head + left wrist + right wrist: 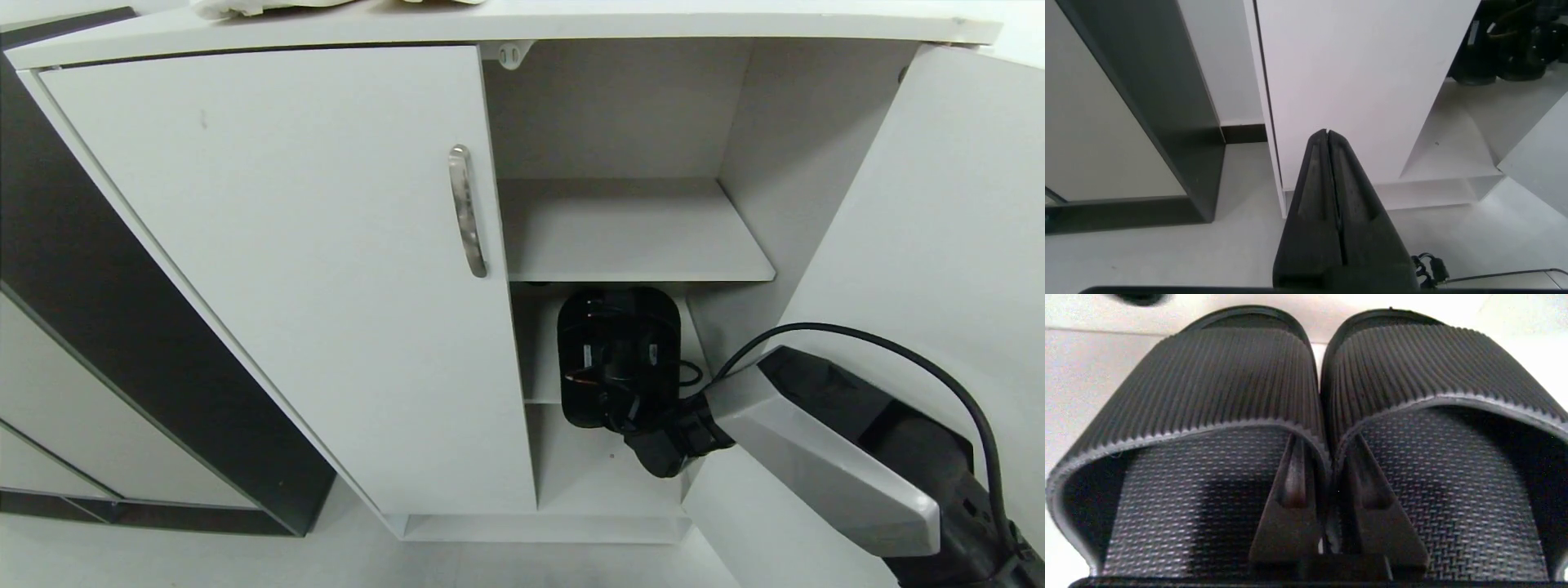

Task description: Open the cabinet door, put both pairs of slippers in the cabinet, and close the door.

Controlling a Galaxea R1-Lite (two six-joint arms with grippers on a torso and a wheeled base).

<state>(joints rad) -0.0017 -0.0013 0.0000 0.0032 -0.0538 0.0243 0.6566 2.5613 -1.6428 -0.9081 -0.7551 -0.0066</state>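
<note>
In the head view the cabinet (571,20) spans the frame. Its left door (286,269) is shut, with a metal handle (467,212) upright near the centre, and its right door (939,245) stands swung out along the right edge, leaving the right bay open from top centre down to lower centre. That bay is hemmed by the shut door's edge on one side and the cabinet's side wall on the other, with an upper shelf (629,237) and a lower shelf (539,367) crossing it. The right arm (816,457) comes in from the lower right corner, just beside the open door's inner face, and its dark wrist end sits in the compartment between the two shelves, taking up most of that gap's width. A pale cloth (245,6) lies on the cabinet top at upper left. In the left wrist view the left gripper (1327,196) has its jaws pressed together on nothing, over the floor (1233,237) before the cabinet's base and apart from the shut door; a dark panel (1167,106) stands beside the cabinet. In the right wrist view the right gripper (1327,457) is clamped on a pair of black slippers (1208,384), one finger inside each, pinching the two inner strap edges together. The slippers lie side by side, soles down, long axes parallel and running away from the wrist, toes pointing into the cabinet, over a white shelf surface; whether they touch it I cannot tell
</note>
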